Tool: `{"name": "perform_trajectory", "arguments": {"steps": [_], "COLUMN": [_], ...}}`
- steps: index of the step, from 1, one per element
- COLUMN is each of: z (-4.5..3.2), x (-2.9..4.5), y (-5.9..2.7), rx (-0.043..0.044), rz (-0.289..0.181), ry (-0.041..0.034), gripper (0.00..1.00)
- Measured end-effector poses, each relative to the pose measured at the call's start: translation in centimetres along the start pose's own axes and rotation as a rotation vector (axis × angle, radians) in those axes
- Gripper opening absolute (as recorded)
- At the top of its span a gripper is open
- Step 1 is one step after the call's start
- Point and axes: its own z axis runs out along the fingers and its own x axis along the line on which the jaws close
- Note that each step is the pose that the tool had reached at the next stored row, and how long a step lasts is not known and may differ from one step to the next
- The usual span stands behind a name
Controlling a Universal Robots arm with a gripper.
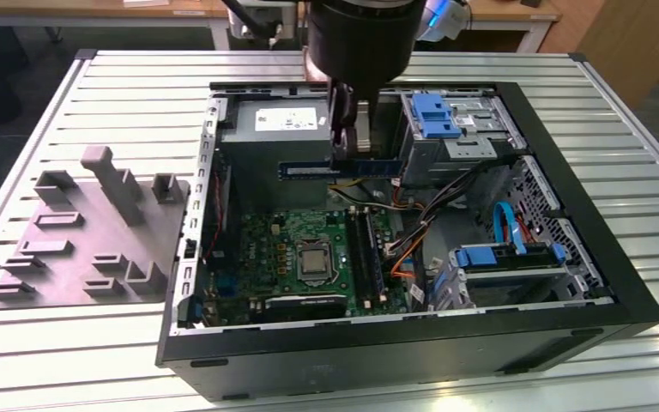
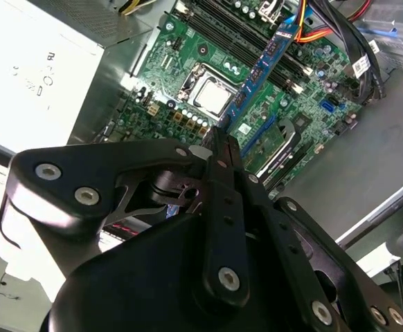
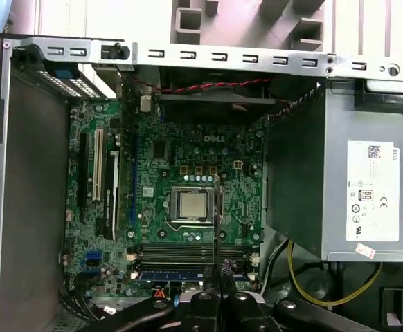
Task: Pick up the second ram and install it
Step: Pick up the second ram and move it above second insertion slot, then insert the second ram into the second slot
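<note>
In the exterior view my gripper (image 1: 341, 157) hangs over the open computer case, shut on the second ram (image 1: 364, 168), a long dark blue stick held level just in front of the grey power supply box. The stick is well above the motherboard (image 1: 306, 257) and its memory slots (image 1: 364, 249). In the second wrist view the ram (image 2: 260, 69) runs out from the closed fingertips (image 2: 219, 149) over the board, its blue, chip-covered face showing. In the first wrist view it shows as a thin dark edge (image 3: 217, 228) crossing the processor socket (image 3: 193, 205) and the memory slots (image 3: 187, 253).
The power supply (image 1: 295, 124) sits at the back of the case. Drive cages with blue brackets (image 1: 438, 116) and loose cables (image 1: 421, 223) fill the exterior view's right side. A grey holder tray (image 1: 89, 232) with upright blocks lies outside the case on the slatted table, at the exterior view's left.
</note>
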Motion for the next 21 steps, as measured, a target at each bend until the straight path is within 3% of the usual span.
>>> {"name": "perform_trajectory", "arguments": {"steps": [12, 21], "z": [0.84, 0.96], "x": [0.35, 0.36], "y": [-0.11, -0.14], "rx": [-0.0004, -0.0005], "rz": [-0.007, -0.007], "ry": [0.0002, 0.0002], "gripper": [0.11, 0.11]}}
